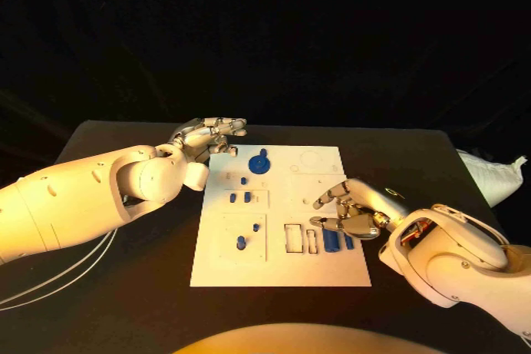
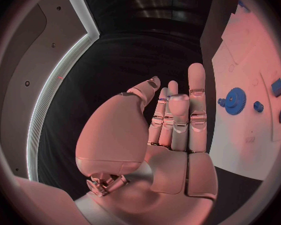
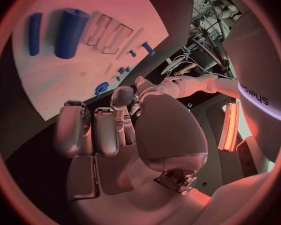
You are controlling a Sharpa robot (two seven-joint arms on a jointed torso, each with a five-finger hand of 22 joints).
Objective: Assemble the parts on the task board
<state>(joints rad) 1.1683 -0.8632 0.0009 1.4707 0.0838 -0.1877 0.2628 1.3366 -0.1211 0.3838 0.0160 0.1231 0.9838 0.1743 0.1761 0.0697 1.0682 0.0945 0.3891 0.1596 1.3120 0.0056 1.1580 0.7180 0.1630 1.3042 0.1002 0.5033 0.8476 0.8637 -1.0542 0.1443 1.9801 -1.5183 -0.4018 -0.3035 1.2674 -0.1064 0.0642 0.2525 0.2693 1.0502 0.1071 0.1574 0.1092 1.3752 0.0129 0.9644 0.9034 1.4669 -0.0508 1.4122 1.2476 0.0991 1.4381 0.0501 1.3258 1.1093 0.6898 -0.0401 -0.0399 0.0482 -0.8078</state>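
While the board lies flat in the middle of the black bench, both hands sit at its edges. The left hand hovers at the board's far left corner, fingers curled loosely and apart, holding nothing; its wrist view shows the fingers straight and empty beside the board. The right hand rests over the board's right side, fingers bent inward, and no part shows between them, so it looks empty with fingers curled.

On the board, a blue gear stands near the far middle, with a small blue peg just beyond it. Small blue pieces sit in a row in the left middle section, and two more lie in the near left square. A fat blue cylinder and a thin blue bar lie side by side just under the right hand, beside an empty rectangular slot.

Dark black cloth backs the bench. White cables trail over the bench at the left, and a white cloth lies at the right edge.
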